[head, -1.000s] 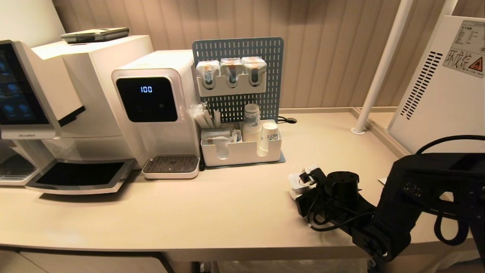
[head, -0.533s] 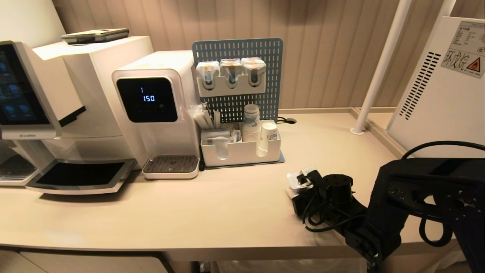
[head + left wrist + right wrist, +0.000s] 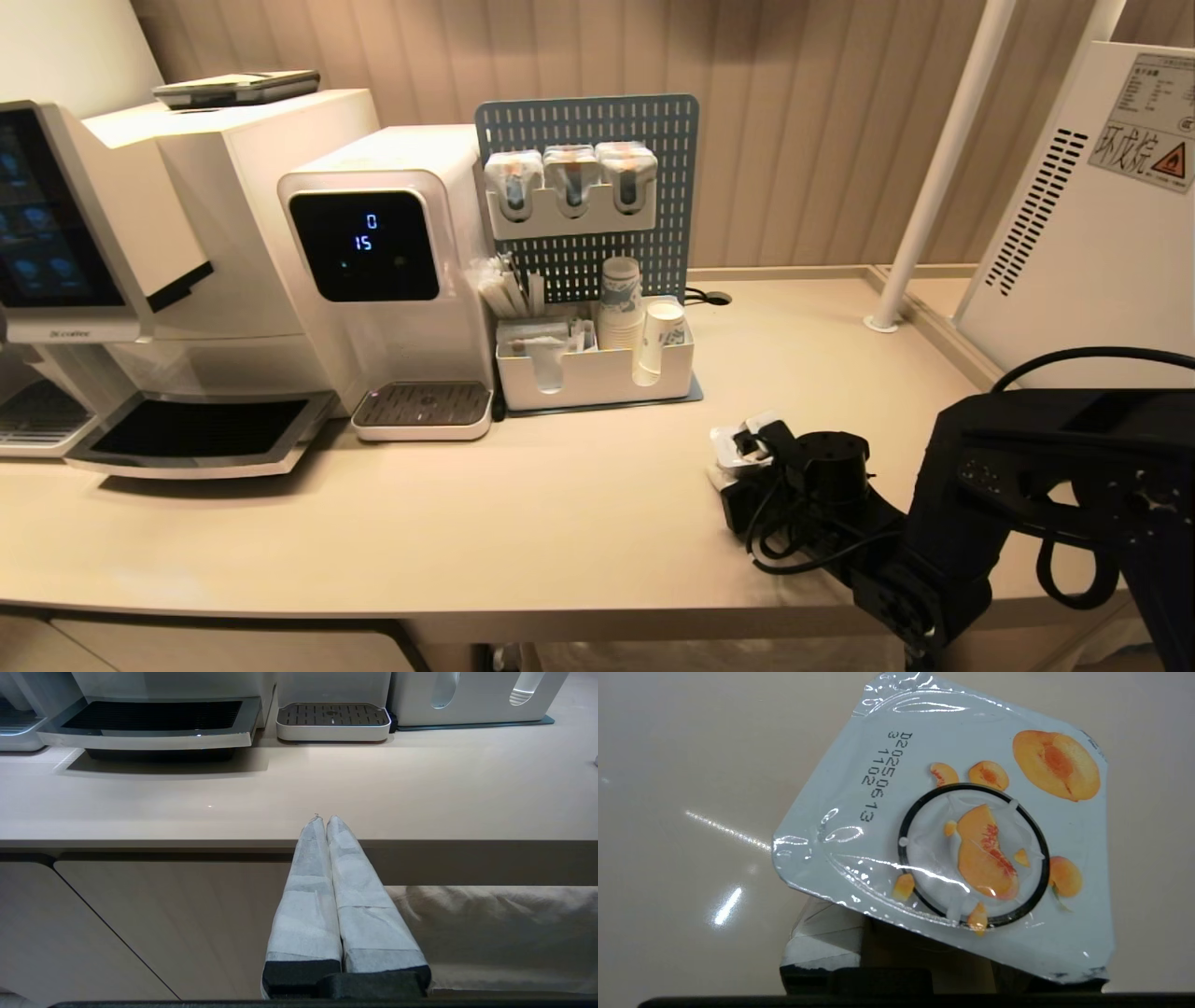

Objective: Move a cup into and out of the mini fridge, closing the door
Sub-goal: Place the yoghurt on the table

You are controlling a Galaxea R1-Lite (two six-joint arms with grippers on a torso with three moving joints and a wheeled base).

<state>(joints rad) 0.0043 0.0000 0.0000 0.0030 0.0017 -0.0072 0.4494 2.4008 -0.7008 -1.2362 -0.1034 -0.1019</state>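
Right tool (image 3: 747, 446), low right of centre in the head view, stands partly closed around the peach yogurt cup (image 3: 952, 830), holding it just over the tabletop (image 3: 523, 523). Since a second ago I've eased it slightly left, away from the mini fridge (image 3: 1092, 224) at the right edge. Left tool (image 3: 325, 821) sits parked, closed empty.

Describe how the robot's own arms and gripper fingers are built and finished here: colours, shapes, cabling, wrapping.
The right arm is matte black with boxy links, a round cylindrical wrist joint and loose black cables looping beside it. The left gripper has two long tapered fingers wrapped in white tape over black bases. One white-taped, black-based finger of the right gripper shows too.
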